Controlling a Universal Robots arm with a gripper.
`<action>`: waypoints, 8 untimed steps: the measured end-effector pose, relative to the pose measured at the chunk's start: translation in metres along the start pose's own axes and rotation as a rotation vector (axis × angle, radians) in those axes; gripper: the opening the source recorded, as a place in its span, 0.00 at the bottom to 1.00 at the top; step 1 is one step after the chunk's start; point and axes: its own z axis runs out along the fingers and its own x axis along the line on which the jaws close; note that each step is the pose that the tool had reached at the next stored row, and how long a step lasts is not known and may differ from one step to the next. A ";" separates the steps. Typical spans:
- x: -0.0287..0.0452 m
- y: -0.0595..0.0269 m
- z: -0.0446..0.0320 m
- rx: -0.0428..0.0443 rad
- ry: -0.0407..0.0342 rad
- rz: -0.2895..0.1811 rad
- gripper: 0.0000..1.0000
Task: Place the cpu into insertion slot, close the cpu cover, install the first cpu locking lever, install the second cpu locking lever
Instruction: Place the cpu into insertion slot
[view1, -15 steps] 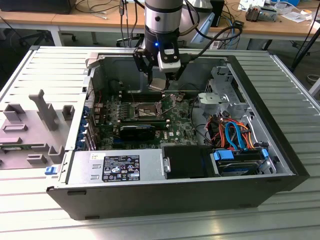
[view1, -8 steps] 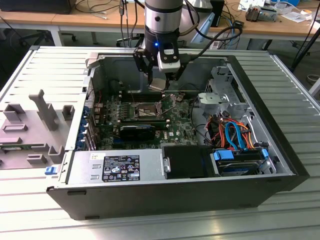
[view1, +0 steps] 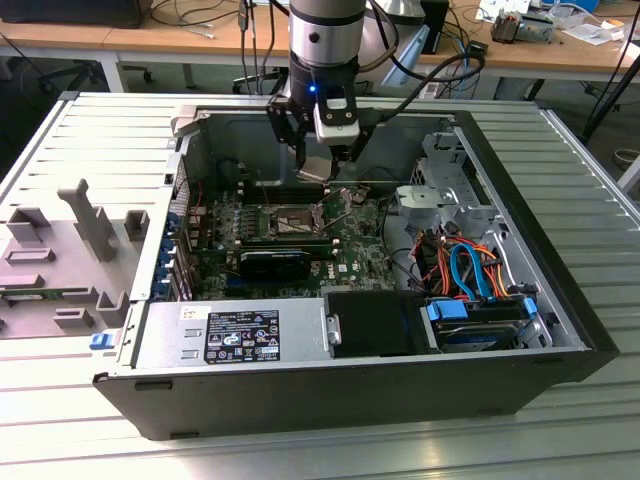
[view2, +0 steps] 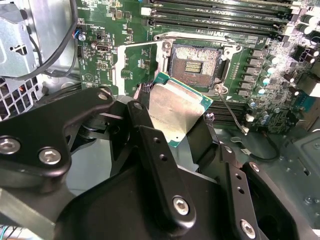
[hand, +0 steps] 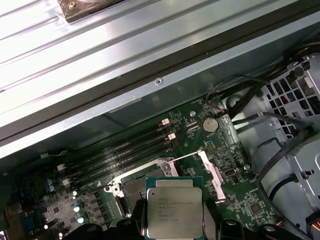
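My gripper (view1: 318, 168) hangs inside the open computer case, shut on the cpu (view1: 313, 171). The cpu (view2: 176, 106) is a silvery square chip with a green edge, tilted between the black fingers (view2: 150, 142). It sits above and slightly off the insertion slot (view2: 195, 62), not touching it. The slot's dark centre lies bare inside its metal rim. The cpu cover (view2: 134, 66) is swung open beside the slot. A thin wire locking lever (view2: 231, 114) stands free next to the socket. In the first wrist view the cpu (hand: 174, 210) hovers over the slot (hand: 131, 189).
Long black memory slots (view2: 220, 15) run behind the socket. A black card (view1: 275, 262) lies in front of it. A metal drive cage (view1: 450, 195) and coloured cables (view1: 465, 270) fill the exterior view's right. The power supply (view1: 235, 335) sits at the case's front wall.
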 end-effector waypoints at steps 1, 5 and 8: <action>0.0000 0.0000 0.0000 0.0000 -0.0004 0.004 0.54; 0.0000 0.0000 0.0000 -0.0001 -0.0010 0.011 0.54; 0.0000 0.0000 0.0000 -0.0002 -0.0014 0.015 0.54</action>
